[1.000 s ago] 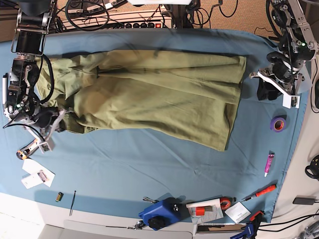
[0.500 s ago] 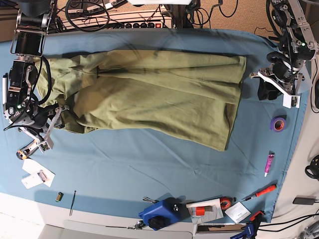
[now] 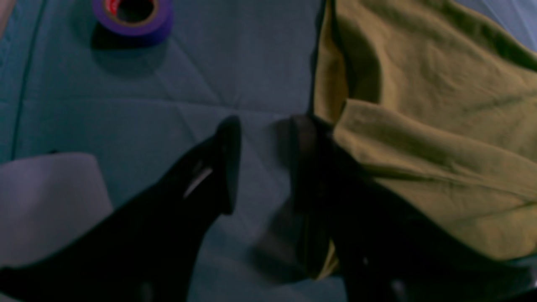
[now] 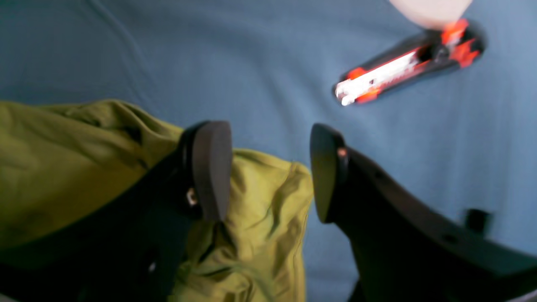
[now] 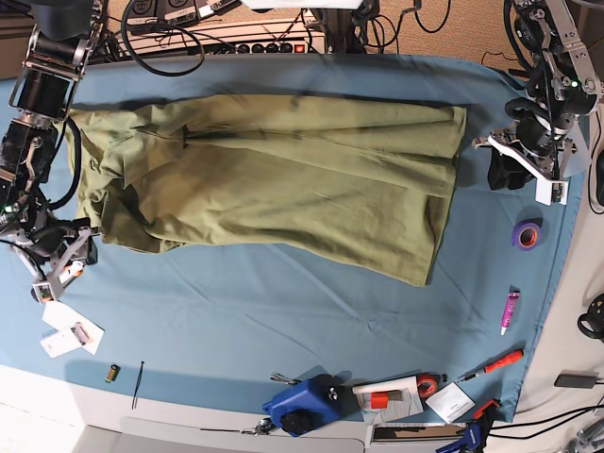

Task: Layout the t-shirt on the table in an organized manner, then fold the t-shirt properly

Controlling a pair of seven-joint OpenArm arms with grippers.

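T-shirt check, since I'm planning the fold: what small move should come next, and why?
Probably bring the right end effector back onto the bunched edge of the t-shirt and pull it flat. Its jaws stand open and empty, half over cloth, half over the table, and that end of the shirt lies rumpled while the left end effector waits open beside the far edge.

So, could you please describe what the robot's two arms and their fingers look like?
Both arms are black-and-silver metal frames with looping black cables. The left gripper has slim black fingers beside a white bracket. The right gripper has black fingers with flat dark oval pads.
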